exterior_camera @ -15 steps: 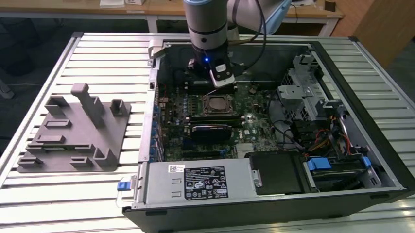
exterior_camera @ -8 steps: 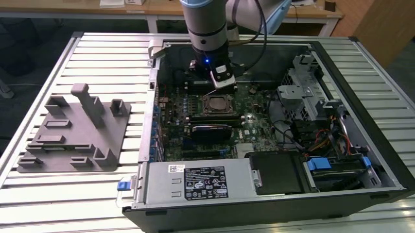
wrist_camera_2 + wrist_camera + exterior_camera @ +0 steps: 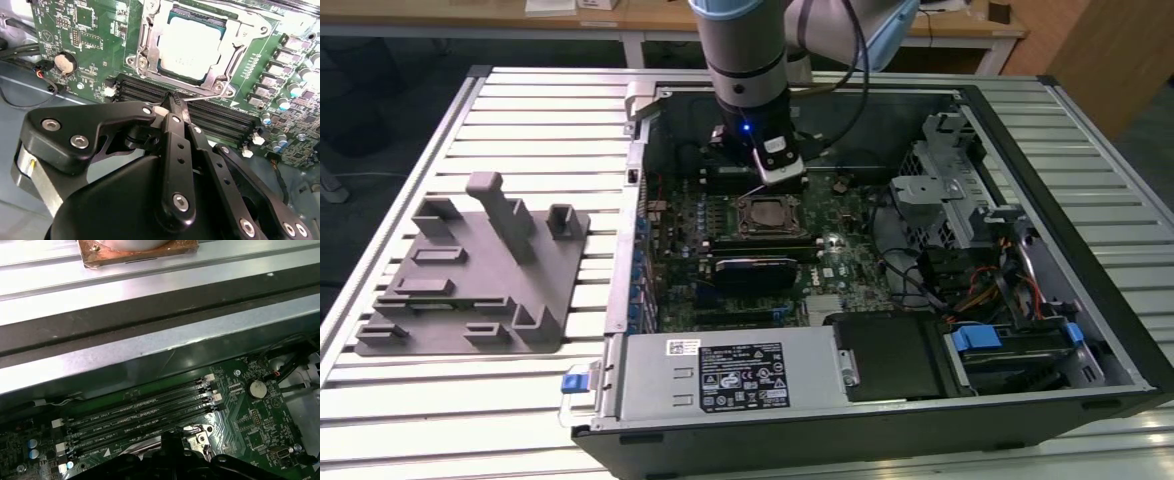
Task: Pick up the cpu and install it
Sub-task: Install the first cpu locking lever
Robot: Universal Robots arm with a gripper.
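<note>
The cpu [image 3: 192, 45], a silvery square plate, lies flat inside the metal-framed socket [image 3: 145, 30] on the green motherboard, under the socket's frame. In the exterior view the cpu [image 3: 765, 215] sits at the middle of the board inside the open computer case. My gripper [image 3: 171, 100] hovers just beside the socket, its black fingers [image 3: 176, 131] pressed together with nothing between them. Their tips are at the thin wire lever [image 3: 210, 96] along the socket's edge; whether they touch it I cannot tell. The gripper [image 3: 771, 186] hangs from the arm [image 3: 744, 60] over the socket's far side.
A grey holder block [image 3: 474, 270] with upright posts stands on the slatted table at the exterior view's left. Black memory slots [image 3: 140, 415] run beside the socket. The case wall [image 3: 150, 345], power supply [image 3: 727, 375], drive cage [image 3: 947, 190] and cables [image 3: 987, 290] hem in the board.
</note>
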